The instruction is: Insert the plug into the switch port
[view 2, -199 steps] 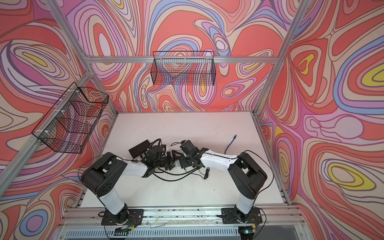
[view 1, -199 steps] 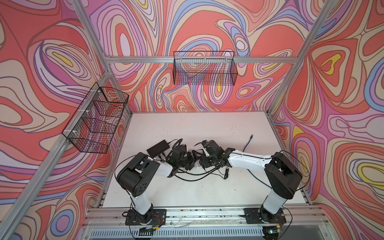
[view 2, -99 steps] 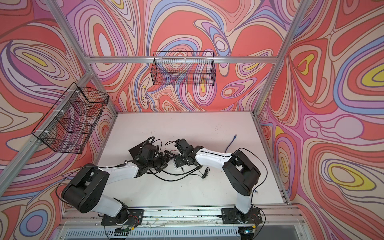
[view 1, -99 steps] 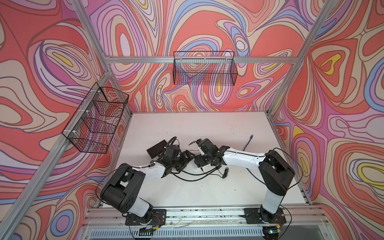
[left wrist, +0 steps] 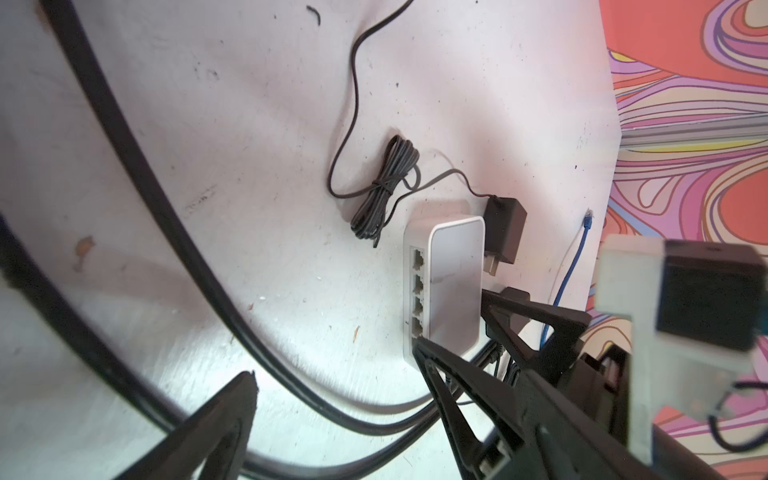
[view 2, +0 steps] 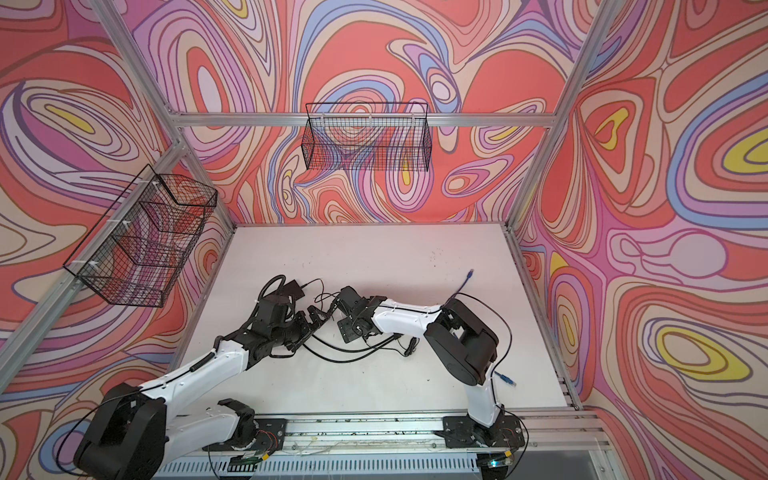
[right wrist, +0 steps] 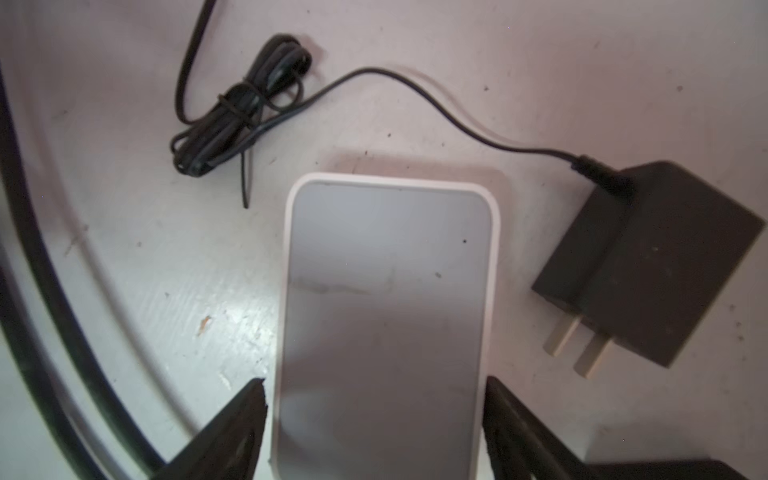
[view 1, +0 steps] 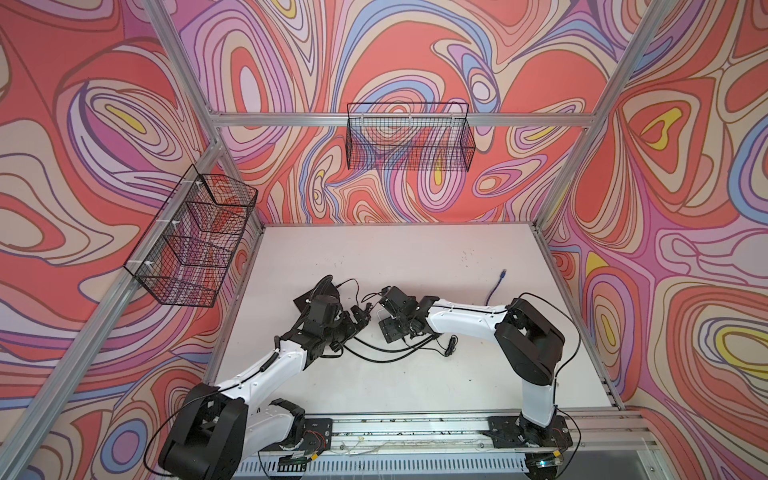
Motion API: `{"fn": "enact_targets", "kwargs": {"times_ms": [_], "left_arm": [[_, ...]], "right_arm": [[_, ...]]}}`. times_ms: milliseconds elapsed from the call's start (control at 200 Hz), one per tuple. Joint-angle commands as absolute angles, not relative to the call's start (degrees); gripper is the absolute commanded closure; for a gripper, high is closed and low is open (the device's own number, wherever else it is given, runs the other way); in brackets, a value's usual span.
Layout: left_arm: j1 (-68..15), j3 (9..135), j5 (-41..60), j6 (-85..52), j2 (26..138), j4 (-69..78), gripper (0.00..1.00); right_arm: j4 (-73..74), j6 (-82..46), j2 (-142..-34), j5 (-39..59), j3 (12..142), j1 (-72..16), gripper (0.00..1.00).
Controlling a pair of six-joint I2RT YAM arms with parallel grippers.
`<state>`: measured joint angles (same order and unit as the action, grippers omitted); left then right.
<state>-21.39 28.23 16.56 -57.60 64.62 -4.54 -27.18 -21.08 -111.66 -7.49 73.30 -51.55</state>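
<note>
Both claws are wide and empty: the right claw (right wrist: 374,386) sits around the white switch (right wrist: 386,291), maybe to steady it, the left claw (view 1: 362,314) hangs beside it, and the blue plug (left wrist: 588,215) lies far off.

The network switch (right wrist: 386,311) is a small white box with a grey top and rounded corners. It lies flat on the white table (view 1: 415,257), and the ports (left wrist: 417,284) that show along one long side are empty. The plug (left wrist: 588,216), on the end of a blue cable (left wrist: 575,257), lies well apart from the switch, toward the table's right edge.
</note>
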Motion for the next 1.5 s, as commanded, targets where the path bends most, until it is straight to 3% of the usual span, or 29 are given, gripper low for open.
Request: {"fn": "enact_targets", "kwargs": {"times_ms": [0, 120, 230, 421, 571, 886, 1272, 1497], "left_arm": [[-20.87, 28.76, 14.82, -54.39, 62.94, -10.84, 0.00], [-20.62, 28.92, 15.82, -53.47, 62.75, -11.53, 0.00], [-20.34, 28.95, 16.81, -52.20, 62.75, -12.77, 0.00], [-20.12, 32.64, 18.91, -48.22, 61.54, -17.38, 0.00], [-19.90, 34.68, 19.45, -45.29, 59.24, -21.83, 0.00], [-19.62, 39.27, 26.91, -38.96, 58.57, -26.26, 0.00], [-19.37, 47.32, 38.37, -34.88, 65.27, -26.67, 0.01], [-19.41, 49.00, 45.07, -33.91, 69.11, -26.60, 0.07]], "right_arm": [[-29.89, -21.88, -112.80, -12.12, 74.96, -51.97, 0.17], [-31.33, -20.55, -113.16, -13.54, 75.32, -51.96, 0.17], [-32.67, -17.94, -113.67, -13.02, 75.86, -51.95, 0.27], [-30.95, -8.81, -110.84, -9.77, 75.24, -51.99, 0.64], [-30.56, -0.18, -107.99, -7.70, 75.26, -51.25, 0.72], [-30.83, 14.36, -95.87, 0.26, 71.16, -51.15, 0.72], [-34.57, 17.79, -87.67, 2.98, 69.20, -51.10, 0.71], [-34.10, 19.34, -85.71, 4.04, 69.03, -51.15, 0.70]]}}
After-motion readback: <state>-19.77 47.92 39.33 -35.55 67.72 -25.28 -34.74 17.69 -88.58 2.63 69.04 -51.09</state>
